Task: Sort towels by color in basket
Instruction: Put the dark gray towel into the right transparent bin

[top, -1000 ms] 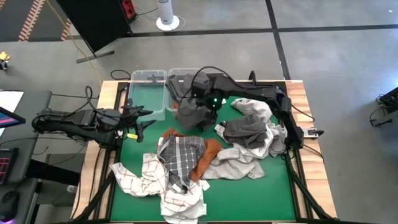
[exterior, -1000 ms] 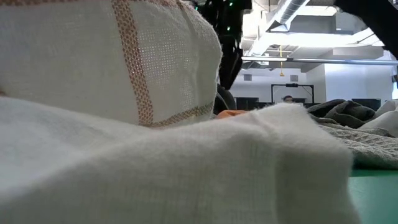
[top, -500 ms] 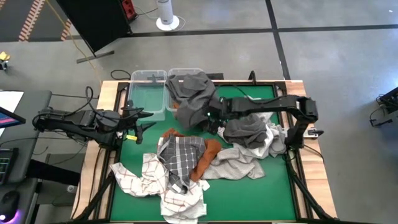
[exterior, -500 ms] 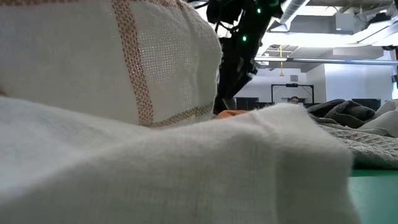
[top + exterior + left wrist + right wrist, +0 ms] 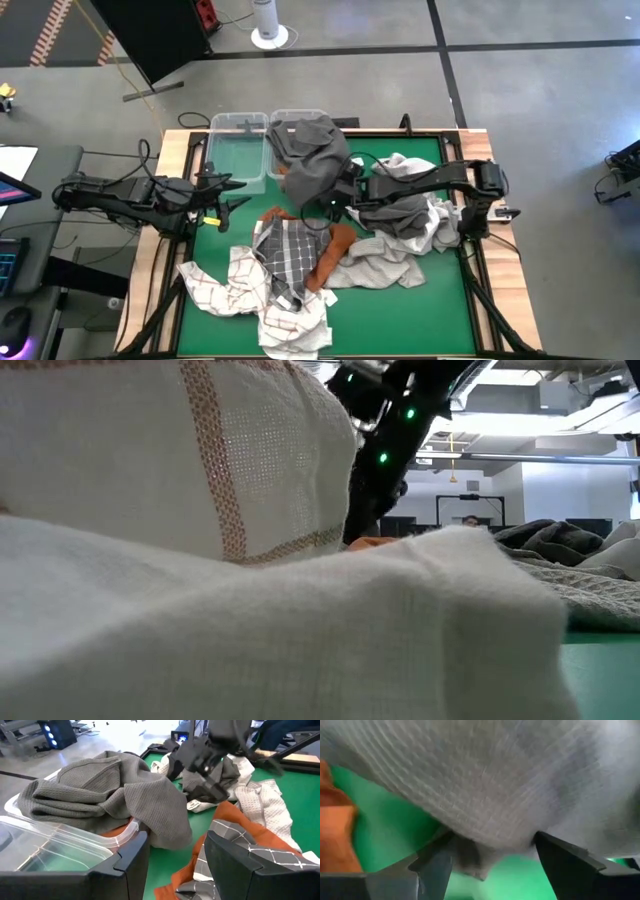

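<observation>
**Dark grey towel half in the bin, right gripper free beside it**

Nearest the front edge of the green counter (image 5: 400,305) lies the white towel with thin red checks (image 5: 250,295). Behind it are the grey towel with white grid (image 5: 290,248) and the rust-orange towel (image 5: 330,258), which overlap. To their right a light grey towel (image 5: 375,268) touches a heap of another dark grey cloth (image 5: 395,212) and a white towel (image 5: 440,222).

At the middle of the counter, the right gripper (image 5: 338,203) has its fingers apart and holds nothing; it is just beside the hanging edge of the dark grey towel (image 5: 312,150). The left gripper (image 5: 228,192) waits at the left side, fingers apart and empty.

At the far edge stand 2 clear bins. The left bin (image 5: 237,150) looks empty; the dark grey towel is draped over the right bin (image 5: 290,116), with a large part spilling onto the counter.

The risk, I think, is that this towel slides out, because much of it hangs outside the rim. Also the open fingers may catch its edge and drag it, and the overlapping towels may come up 2 together.
</observation>
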Robot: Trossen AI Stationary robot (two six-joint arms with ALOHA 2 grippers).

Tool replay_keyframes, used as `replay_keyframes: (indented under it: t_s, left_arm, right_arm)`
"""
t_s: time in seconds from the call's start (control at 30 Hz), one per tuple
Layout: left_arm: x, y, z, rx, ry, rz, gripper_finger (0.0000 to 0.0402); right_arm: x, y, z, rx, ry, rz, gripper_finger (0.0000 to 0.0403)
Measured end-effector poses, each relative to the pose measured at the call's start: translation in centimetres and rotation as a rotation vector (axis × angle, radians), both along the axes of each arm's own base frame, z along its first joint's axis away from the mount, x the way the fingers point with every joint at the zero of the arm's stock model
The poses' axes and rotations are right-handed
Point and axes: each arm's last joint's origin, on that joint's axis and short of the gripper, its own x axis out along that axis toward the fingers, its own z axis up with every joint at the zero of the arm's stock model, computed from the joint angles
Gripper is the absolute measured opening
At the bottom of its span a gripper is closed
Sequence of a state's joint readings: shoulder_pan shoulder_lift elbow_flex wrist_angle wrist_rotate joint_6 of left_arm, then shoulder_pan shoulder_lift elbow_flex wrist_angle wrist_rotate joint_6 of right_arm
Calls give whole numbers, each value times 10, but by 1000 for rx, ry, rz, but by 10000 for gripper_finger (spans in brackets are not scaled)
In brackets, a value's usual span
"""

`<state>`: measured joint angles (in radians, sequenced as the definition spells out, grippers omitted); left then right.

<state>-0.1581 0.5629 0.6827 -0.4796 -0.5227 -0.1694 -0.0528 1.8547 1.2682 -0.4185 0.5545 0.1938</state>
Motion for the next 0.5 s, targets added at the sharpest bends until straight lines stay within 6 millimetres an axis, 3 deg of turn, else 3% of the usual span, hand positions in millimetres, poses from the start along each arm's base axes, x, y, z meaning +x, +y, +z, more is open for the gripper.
replay_keyframes:
  t_s: [0.23, 0.33, 0.5]
  left_arm:
    - [0, 0, 0, -7, 0, 0, 180]
    - [0, 0, 0, -10, -2, 1, 180]
    - [0, 0, 0, -9, -1, 0, 180]
  right_arm:
    - [6, -12, -30, 4, 52, -71, 311]
    - [6, -16, -28, 5, 42, -83, 305]
    - [4, -23, -30, 33, 52, -87, 240]
